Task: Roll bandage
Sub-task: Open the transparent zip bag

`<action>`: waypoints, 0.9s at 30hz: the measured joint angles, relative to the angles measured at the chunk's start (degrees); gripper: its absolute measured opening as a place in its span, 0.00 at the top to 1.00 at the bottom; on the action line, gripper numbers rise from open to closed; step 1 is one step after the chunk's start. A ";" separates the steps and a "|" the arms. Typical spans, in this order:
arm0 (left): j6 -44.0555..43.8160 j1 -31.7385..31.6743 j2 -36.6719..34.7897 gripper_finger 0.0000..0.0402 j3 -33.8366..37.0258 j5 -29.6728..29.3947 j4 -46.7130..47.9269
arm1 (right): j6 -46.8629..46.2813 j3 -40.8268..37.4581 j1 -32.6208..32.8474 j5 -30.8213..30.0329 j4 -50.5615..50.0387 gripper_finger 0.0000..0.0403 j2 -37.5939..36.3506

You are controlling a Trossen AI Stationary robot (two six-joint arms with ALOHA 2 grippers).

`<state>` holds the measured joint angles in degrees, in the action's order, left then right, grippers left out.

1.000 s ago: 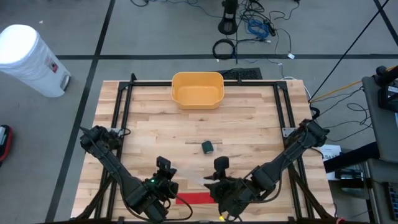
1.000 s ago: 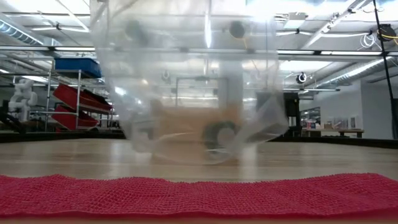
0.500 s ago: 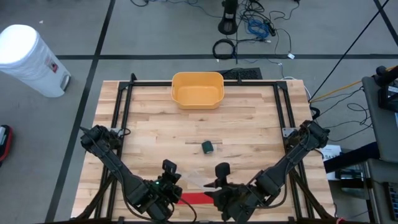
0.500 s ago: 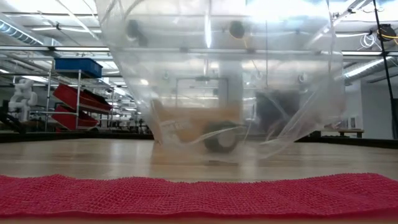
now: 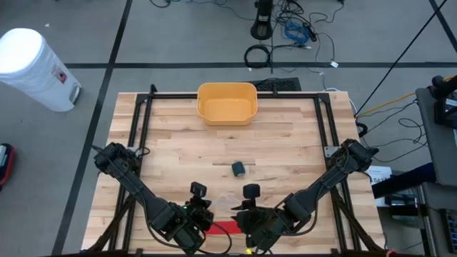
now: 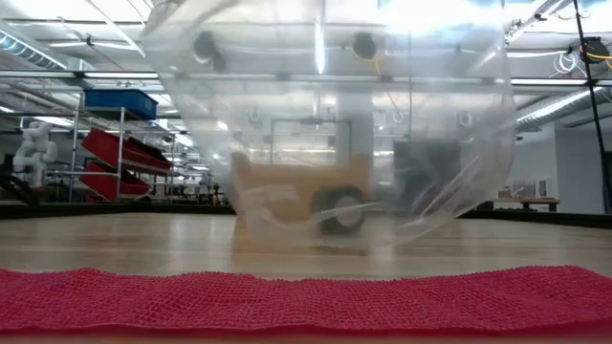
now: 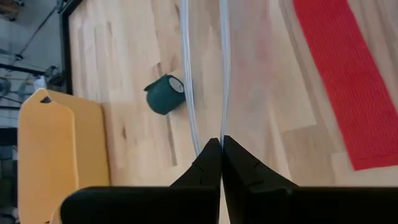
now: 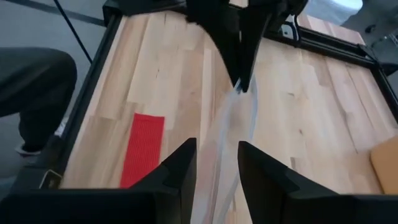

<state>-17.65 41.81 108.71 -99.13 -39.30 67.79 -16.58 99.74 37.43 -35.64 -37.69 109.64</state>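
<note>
With the left end effector [image 7: 221, 146] pinched shut on a clear plastic bag [image 6: 335, 134] and the right end effector [image 8: 217, 163] half open around its far edge, the slack film risked slipping free at six o'clock above the red bandage [image 5: 227, 228] on the surface [image 5: 285, 143].

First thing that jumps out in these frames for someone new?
The clear plastic bag held up between the two arms near the table's front edge; it fills the low view. The left gripper is shut on its edge, while the right gripper has the film running between its parted fingers. Next, the red bandage lying flat along the front edge, then the yellow bin at the back.
</note>
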 joint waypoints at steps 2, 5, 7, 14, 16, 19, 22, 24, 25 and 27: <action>-0.04 -0.01 0.02 0.99 0.04 0.10 0.09 | -0.81 0.00 0.02 0.05 0.31 0.73 -0.01; 0.00 -0.18 0.02 0.99 0.13 0.12 0.09 | -1.38 0.00 0.02 2.32 1.77 0.71 -0.01; 0.02 -0.22 0.02 0.99 0.13 0.12 0.05 | -1.15 0.00 0.04 2.76 2.64 0.68 0.00; 0.03 -0.49 0.02 0.99 0.13 0.12 0.04 | 2.54 0.00 0.02 1.62 3.92 0.58 0.21; 0.03 -0.49 0.02 0.99 0.13 0.12 0.04 | 3.71 0.00 0.14 1.64 4.82 0.55 0.21; 0.05 -0.49 0.03 0.99 0.13 0.12 0.04 | 6.52 0.00 0.55 1.69 6.89 0.54 0.21; 0.04 -0.49 0.04 0.99 0.15 0.12 0.02 | 9.06 0.00 0.61 1.76 8.26 0.54 0.21; 0.00 -0.49 0.04 0.99 0.15 0.12 -0.09 | 9.86 0.00 0.52 1.40 8.90 0.55 0.21; -0.01 -0.49 0.03 0.99 0.15 0.12 -0.25 | 9.99 0.00 0.31 1.35 9.07 0.55 0.21; 0.00 -0.49 0.04 0.99 0.15 0.12 -0.70 | 9.46 0.00 -0.24 1.27 8.87 0.56 0.21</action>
<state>-17.65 41.32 108.75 -98.98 -39.18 67.09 -7.12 99.74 37.19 -34.37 -28.82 109.84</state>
